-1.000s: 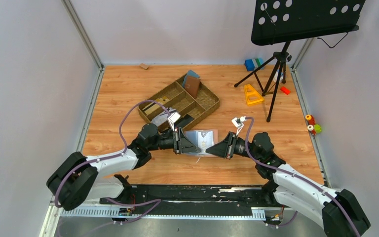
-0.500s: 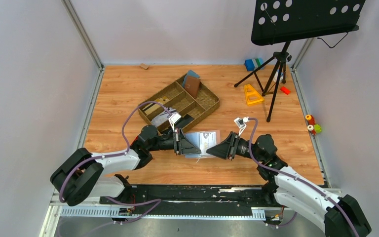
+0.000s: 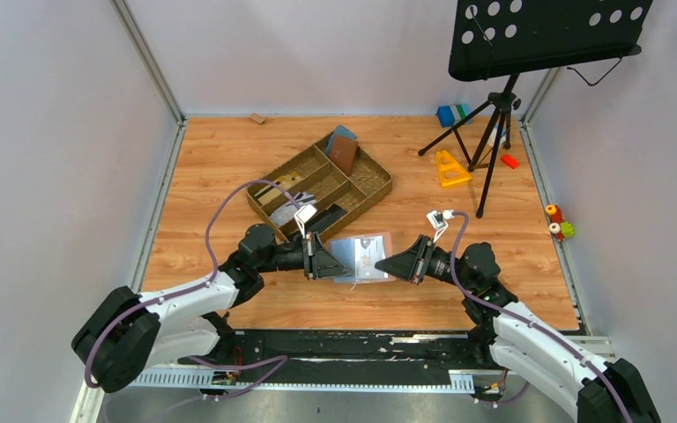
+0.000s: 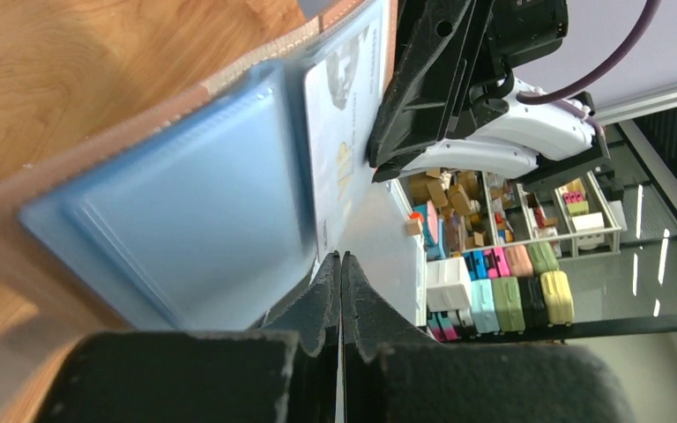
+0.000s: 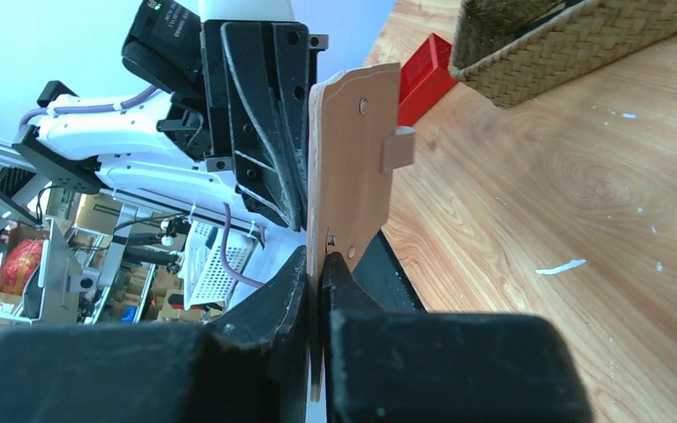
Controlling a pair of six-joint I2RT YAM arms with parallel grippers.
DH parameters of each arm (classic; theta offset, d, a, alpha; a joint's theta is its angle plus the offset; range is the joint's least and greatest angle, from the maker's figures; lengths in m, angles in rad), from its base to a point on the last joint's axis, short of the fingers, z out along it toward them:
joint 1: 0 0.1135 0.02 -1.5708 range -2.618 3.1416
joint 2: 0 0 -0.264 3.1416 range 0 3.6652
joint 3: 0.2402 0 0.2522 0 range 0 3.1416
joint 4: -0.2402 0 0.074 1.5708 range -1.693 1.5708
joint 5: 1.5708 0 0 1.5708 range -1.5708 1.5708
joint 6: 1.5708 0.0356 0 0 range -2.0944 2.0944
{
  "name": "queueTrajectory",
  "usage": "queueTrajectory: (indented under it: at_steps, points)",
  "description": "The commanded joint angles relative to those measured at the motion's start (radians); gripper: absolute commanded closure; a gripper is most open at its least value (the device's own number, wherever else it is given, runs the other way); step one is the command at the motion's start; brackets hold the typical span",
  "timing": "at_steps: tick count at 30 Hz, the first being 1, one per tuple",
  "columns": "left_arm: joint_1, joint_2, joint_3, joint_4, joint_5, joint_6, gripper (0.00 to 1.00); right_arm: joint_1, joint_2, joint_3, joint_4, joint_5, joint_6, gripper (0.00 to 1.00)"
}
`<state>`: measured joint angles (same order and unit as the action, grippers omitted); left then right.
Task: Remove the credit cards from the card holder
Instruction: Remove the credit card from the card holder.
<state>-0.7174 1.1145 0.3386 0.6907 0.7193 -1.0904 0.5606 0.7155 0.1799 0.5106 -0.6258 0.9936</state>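
The card holder (image 3: 379, 240) is held open above the table between my two grippers, tan outside and blue-grey inside. In the left wrist view its blue-grey pocket (image 4: 185, 203) fills the left, with a pale printed credit card (image 4: 344, 132) standing beside it. My left gripper (image 4: 341, 263) is shut just beside the card's near edge; it shows in the top view (image 3: 345, 268) too. My right gripper (image 5: 318, 264) is shut on the holder's tan outer flap (image 5: 353, 159), below the closing tab (image 5: 397, 145). It also shows in the top view (image 3: 382, 264).
A woven divided tray (image 3: 372, 179) stands just behind the grippers, with a reddish-brown and a blue wallet (image 3: 344, 152) propped in it. A red block (image 5: 423, 75) lies by the tray. A music stand tripod (image 3: 492, 123), a yellow piece (image 3: 450, 167) and small toys stand at the right.
Both wrists have drawn slightly apart, the left to the left and the right to the right, with the open holder still between them. The left gripper has closed; the right grip is unchanged.
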Motion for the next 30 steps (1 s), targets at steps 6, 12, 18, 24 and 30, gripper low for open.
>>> queueTrajectory:
  at_steps: [6, 12, 18, 24, 30]
  points:
    - [0.009, 0.009, 0.008, 0.083, 0.033, -0.012, 0.53, -0.01, 0.039, -0.003, 0.112, -0.041, 0.041, 1.0]
    - [0.008, 0.04, 0.031, 0.065, 0.035, -0.007, 0.45, -0.009, 0.062, 0.0, 0.186, -0.074, 0.078, 1.0]
    - [-0.004, 0.087, 0.048, 0.104, 0.057, -0.026, 0.49, -0.009, 0.091, 0.0, 0.248, -0.104, 0.109, 1.0]
    - [-0.014, 0.159, 0.035, 0.402, 0.097, -0.185, 0.6, -0.009, 0.163, -0.001, 0.319, -0.143, 0.136, 1.0]
    - [-0.012, 0.189, 0.021, 0.467, 0.1, -0.213, 1.0, -0.01, 0.147, -0.002, 0.276, -0.121, 0.118, 1.0]
